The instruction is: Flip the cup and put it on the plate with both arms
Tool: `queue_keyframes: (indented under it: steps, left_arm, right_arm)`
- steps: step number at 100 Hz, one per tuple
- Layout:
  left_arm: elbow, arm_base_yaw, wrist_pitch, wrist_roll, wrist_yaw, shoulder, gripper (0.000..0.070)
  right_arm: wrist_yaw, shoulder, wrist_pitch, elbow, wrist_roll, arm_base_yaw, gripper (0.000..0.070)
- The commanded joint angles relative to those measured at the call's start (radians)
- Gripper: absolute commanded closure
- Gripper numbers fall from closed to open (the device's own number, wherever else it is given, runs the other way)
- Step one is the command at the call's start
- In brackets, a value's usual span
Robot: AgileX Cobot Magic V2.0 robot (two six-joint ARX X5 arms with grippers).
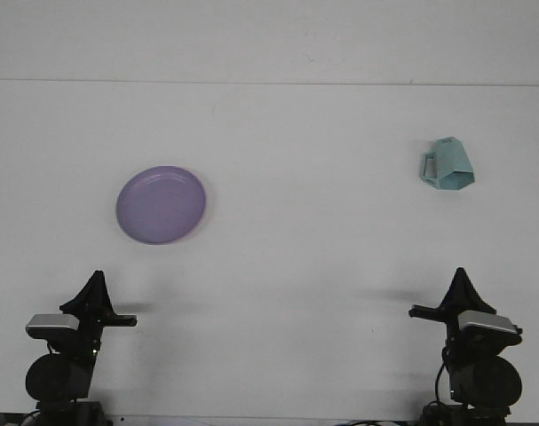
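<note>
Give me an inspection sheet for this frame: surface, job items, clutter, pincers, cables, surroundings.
Surface: plain white table, no stains or marks seen.
Job items: round lilac plastic plate left of centre, nothing on it; pale teal faceted cup with a handle at far right, lying tipped, not upright. The two are far apart.
Clutter: nothing seen.
Pincers: left pincer and right pincer both low at the near edge, touching nothing; fingers look closed to a point.
Cables: dark cable at the right arm's base; otherwise nothing seen.
Surroundings: white wall behind the table, nothing else seen.
</note>
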Motion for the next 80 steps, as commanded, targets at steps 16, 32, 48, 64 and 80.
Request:
queue_keyframes:
  steps: [16, 32, 48, 64, 80]
  left_arm:
    - [-0.019, 0.001, 0.009, -0.005, 0.003, -0.001, 0.0689]
    - [-0.019, 0.001, 0.009, -0.005, 0.003, -0.001, 0.0688]
    - [-0.019, 0.001, 0.01, -0.006, 0.003, -0.001, 0.0688]
    - [-0.019, 0.001, 0.01, -0.006, 0.003, -0.001, 0.0688]
    - [-0.019, 0.001, 0.01, -0.006, 0.003, -0.001, 0.0688]
  right_arm:
    - [0.025, 0.316, 0.006, 0.254, -0.192, -0.024, 0.07]
    - [-0.003, 0.578, 0.111, 0.348, -0.292, -0.09, 0.07]
    - [-0.094, 0.79, 0.297, 0.349, -0.301, -0.182, 0.0619]
    - [-0.174, 0.994, 0.458, 0.349, -0.344, -0.267, 0.0283]
    - [-0.251, 1.194, 0.635, 0.349, -0.417, -0.325, 0.0274]
